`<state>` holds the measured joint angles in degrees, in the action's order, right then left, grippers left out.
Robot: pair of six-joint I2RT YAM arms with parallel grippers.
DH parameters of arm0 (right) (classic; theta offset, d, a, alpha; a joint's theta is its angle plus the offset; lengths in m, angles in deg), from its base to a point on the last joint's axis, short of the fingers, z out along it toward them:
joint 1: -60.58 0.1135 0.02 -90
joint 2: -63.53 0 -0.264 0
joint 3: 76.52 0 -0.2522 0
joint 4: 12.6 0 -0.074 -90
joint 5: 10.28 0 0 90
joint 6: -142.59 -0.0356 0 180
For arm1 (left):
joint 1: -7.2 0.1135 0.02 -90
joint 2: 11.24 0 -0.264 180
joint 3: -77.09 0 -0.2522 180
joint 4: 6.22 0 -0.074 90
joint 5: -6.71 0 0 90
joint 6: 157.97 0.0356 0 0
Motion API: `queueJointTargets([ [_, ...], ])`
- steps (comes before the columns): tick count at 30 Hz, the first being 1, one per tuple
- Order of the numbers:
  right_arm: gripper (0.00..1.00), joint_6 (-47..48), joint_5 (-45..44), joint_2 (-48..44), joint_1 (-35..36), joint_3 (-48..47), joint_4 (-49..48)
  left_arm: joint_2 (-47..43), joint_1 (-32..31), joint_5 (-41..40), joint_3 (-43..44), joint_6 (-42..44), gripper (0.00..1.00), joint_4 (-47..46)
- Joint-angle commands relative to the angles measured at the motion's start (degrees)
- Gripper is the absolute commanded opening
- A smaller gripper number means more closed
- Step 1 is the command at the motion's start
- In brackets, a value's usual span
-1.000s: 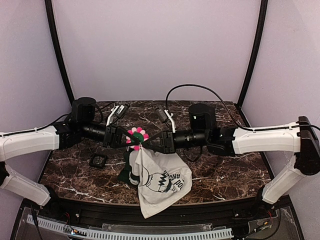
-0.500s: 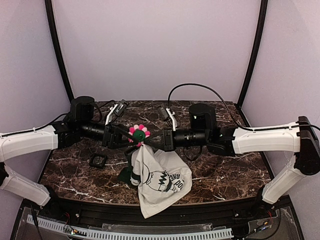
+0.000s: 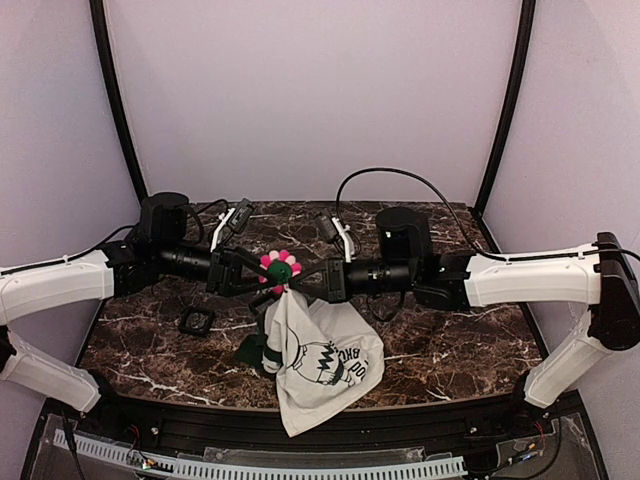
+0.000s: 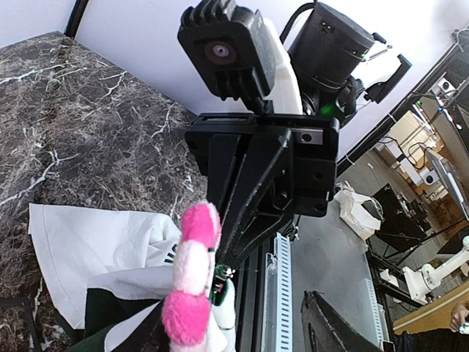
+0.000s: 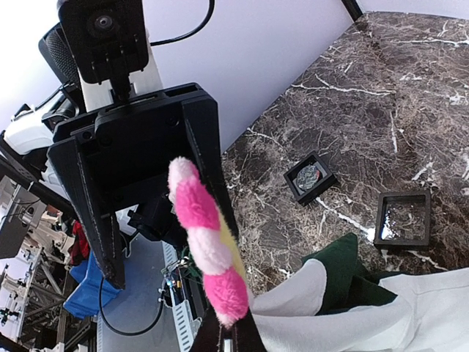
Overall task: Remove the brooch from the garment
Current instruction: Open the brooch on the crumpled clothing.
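Counts: I am seeing one brooch (image 3: 279, 266), one shirt (image 3: 322, 358), two black frames (image 5: 311, 176) (image 5: 403, 218), two arms.
Brooch: sitting in the air between both grippers, on the shirt's gathered top.
Shirt: hanging, its hem lying on the table (image 3: 450, 340).
Left gripper (image 3: 259, 281): reaching in level, jaws standing apart around the brooch.
Right gripper (image 3: 297, 286): reaching in level, pinching the shirt just under the brooch.

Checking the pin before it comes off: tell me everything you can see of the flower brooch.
The brooch is a small plush-looking flower: pink and white petals, yellow-green centre. Held aloft, edge-on to both wrist cameras, it tops the hanging garment. The right gripper is pinched shut just beneath it; the left gripper stands open beside it.
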<state>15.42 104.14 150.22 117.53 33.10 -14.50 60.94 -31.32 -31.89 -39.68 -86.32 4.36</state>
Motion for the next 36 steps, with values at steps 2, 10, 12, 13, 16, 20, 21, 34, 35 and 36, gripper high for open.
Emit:
queueJointTargets([
  [2,0.00,0.2,-1.1,0.8,-0.4,-2.6,0.5,-1.6,-0.1,-3.4,1.5,2.3,0.56,2.8],
  [10,0.00,0.2,-0.5,1.4,-0.3,-3.3,0.3,-0.7,-0.1,-4.2,1.8,2.4,0.48,2.9],
  [12,0.00,0.2,-0.2,1.5,-0.4,-3.4,0.3,-0.6,-0.1,-4.4,1.8,2.3,0.45,2.8],
  [13,0.00,0.2,-0.1,1.5,-0.4,-3.5,0.3,-0.6,-0.1,-4.5,1.8,2.3,0.43,2.8],
  [16,0.00,0.3,0.0,1.7,-0.4,-3.7,0.3,-0.4,-0.1,-4.6,1.8,2.2,0.38,2.9],
  [20,0.00,0.3,0.1,1.9,-0.3,-4.0,0.4,0.0,-0.1,-4.8,1.8,2.0,0.34,3.9],
  [21,0.00,0.3,0.0,1.9,-0.3,-4.1,0.4,0.2,-0.1,-4.8,2.0,2.0,0.34,4.2],
  [34,0.00,0.6,0.1,2.9,-0.2,-5.1,0.9,0.8,-0.1,-5.6,2.2,1.9,0.24,4.8],
  [35,0.00,0.7,0.1,2.9,-0.2,-5.1,0.8,0.8,-0.1,-5.7,2.2,1.9,0.20,4.8],
  [36,0.00,0.8,0.2,2.9,-0.2,-5.0,0.8,0.9,-0.1,-5.6,2.3,1.9,0.18,4.9],
])
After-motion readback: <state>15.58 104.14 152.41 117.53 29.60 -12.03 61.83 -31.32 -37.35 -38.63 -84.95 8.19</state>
